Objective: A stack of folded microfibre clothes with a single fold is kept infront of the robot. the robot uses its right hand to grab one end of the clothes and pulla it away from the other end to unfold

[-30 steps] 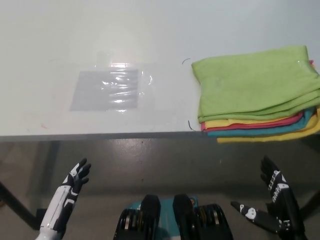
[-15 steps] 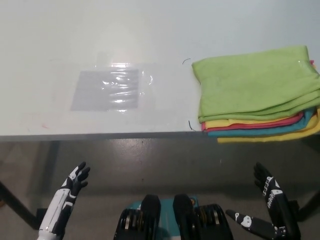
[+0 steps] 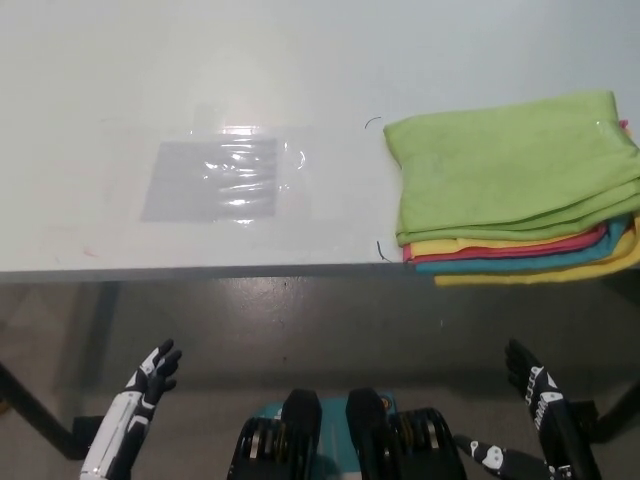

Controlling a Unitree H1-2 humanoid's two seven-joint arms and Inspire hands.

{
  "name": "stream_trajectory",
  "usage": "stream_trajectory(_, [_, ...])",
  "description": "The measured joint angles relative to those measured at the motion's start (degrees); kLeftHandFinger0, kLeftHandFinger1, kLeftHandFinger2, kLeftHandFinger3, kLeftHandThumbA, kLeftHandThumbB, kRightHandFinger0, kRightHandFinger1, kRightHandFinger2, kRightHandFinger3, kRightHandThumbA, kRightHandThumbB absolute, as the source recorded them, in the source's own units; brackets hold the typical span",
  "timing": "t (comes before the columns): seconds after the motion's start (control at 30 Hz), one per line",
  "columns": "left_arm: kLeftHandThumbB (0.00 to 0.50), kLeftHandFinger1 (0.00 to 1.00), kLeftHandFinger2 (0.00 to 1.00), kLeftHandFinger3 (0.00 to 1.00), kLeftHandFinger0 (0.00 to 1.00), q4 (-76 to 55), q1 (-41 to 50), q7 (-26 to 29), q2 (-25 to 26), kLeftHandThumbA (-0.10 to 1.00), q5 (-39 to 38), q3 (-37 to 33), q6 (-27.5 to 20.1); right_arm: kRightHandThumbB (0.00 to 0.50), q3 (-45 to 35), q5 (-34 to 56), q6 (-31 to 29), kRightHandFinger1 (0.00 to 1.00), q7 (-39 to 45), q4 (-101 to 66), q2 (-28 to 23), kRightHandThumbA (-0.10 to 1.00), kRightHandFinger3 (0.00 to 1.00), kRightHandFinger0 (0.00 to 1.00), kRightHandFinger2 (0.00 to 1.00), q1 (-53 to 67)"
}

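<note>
A stack of folded microfibre cloths (image 3: 515, 185) lies at the right of the white table (image 3: 200, 80), its lower edge hanging over the table's front edge. A green cloth is on top, with yellow, pink and teal layers showing beneath. My black right hand (image 3: 540, 400) is below the table edge at the bottom right, open, fingers spread, holding nothing. At the bottom left my white left hand (image 3: 150, 375) is also open and low, well away from the stack.
A clear plastic sheet (image 3: 215, 180) lies flat on the table left of centre. The table's front edge (image 3: 200, 272) runs across the middle of the view, with dark floor and a table leg (image 3: 30, 410) below it.
Both hands have dropped lower in the view and away from the table edge. The cloth stack has not moved.
</note>
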Motion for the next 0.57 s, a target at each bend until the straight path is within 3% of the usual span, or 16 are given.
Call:
stream_trajectory(0.27, [0.344, 1.0, 1.0, 1.0, 1.0, 0.01, 0.43, 0.0, 0.0, 0.97, 0.0, 0.01, 0.0, 0.072, 0.1, -0.75, 0.24, 1.0, 0.1, 0.01, -0.02, 1.0, 1.0, 1.0, 1.0, 0.32])
stream_trajectory(0.33, [0.362, 1.0, 1.0, 1.0, 1.0, 0.0, 0.31, 0.0, 0.02, 0.96, 0.02, 0.01, 0.02, 0.067, 0.1, -0.83, 0.24, 1.0, 0.09, 0.04, -0.02, 1.0, 1.0, 1.0, 1.0, 0.27])
stream_trajectory(0.57, [0.353, 1.0, 1.0, 1.0, 1.0, 0.0, -0.5, -0.01, 0.06, 0.96, 0.0, 0.0, 0.51, 0.054, 0.1, -1.84, 0.24, 1.0, 0.07, 0.04, -0.02, 1.0, 1.0, 1.0, 1.0, 0.18])
